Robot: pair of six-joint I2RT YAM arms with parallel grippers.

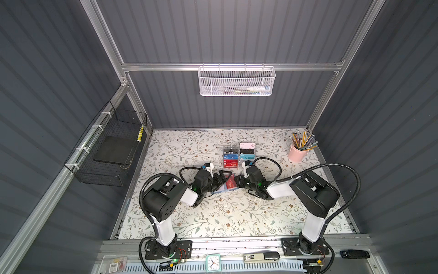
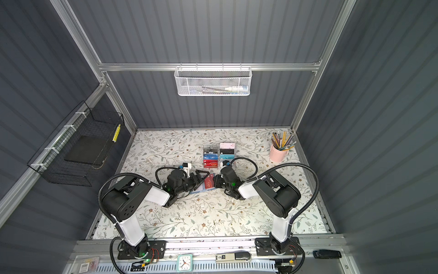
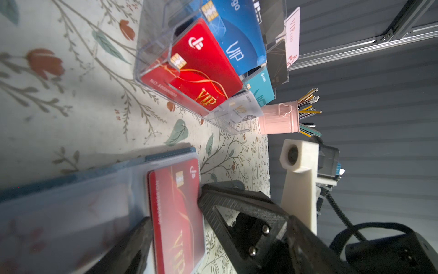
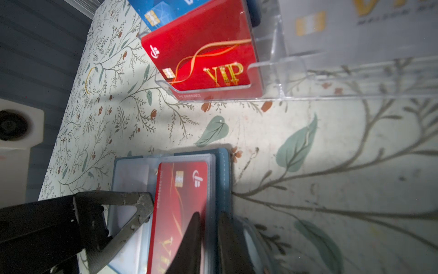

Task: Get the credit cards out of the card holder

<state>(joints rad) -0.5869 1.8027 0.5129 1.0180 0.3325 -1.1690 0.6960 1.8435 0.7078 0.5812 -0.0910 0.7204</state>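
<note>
Centrally on the surface (image 1: 213, 218), the open card holder (image 4: 224, 170) lies flat, with a red card (image 4: 182, 189) in its clear sleeve. The left gripper (image 3: 174, 208) stands wide apart, straddling that card. The right gripper (image 4: 209, 220) pinches the holder's sleeve edge. Beyond stands a card rack (image 1: 239, 155), and farther right a pencil cup (image 1: 296, 153).

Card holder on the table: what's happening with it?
The blue card holder lies open on the table between the two arms. The right pincer looks clamped on its edge, apparently steadying it. The left pincer is open, with one fingertip at the edge of the red card. That card still sits in its clear sleeve.
</note>
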